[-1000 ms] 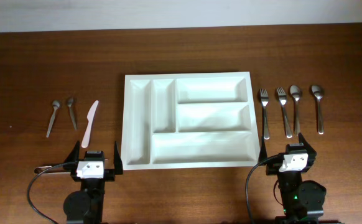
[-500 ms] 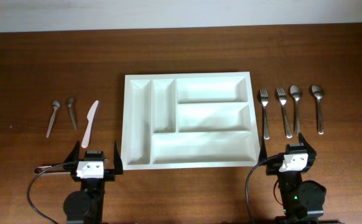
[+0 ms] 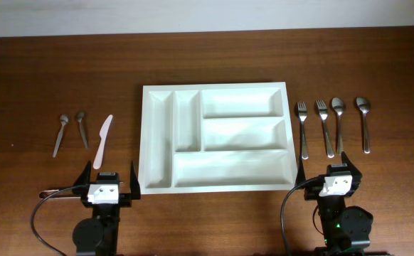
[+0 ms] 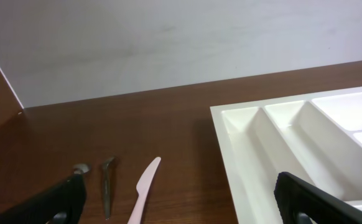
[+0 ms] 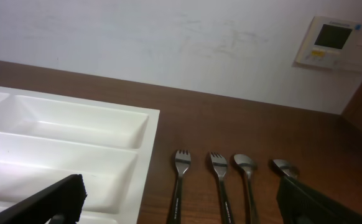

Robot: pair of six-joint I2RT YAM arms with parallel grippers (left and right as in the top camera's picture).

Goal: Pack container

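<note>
The white cutlery tray [image 3: 217, 179] lies in the middle of the table with all five compartments empty; it also shows in the left wrist view [image 4: 243, 155] and the right wrist view [image 5: 145, 143]. Left of it lie two small metal spoons [image 3: 60, 134] [image 3: 82, 128] and a pale plastic knife [image 3: 103, 140]. Right of it lie two forks [image 3: 303, 128] [image 3: 325, 126] and two spoons [image 3: 338, 122] [image 3: 364, 122]. My left gripper [image 3: 108, 171] is open near the front edge, just below the knife. My right gripper [image 3: 324, 161] is open just below the forks.
The table is dark wood. A white wall runs along the far side, with a small wall panel [image 5: 330, 42] in the right wrist view. Cables run from both arm bases at the front edge.
</note>
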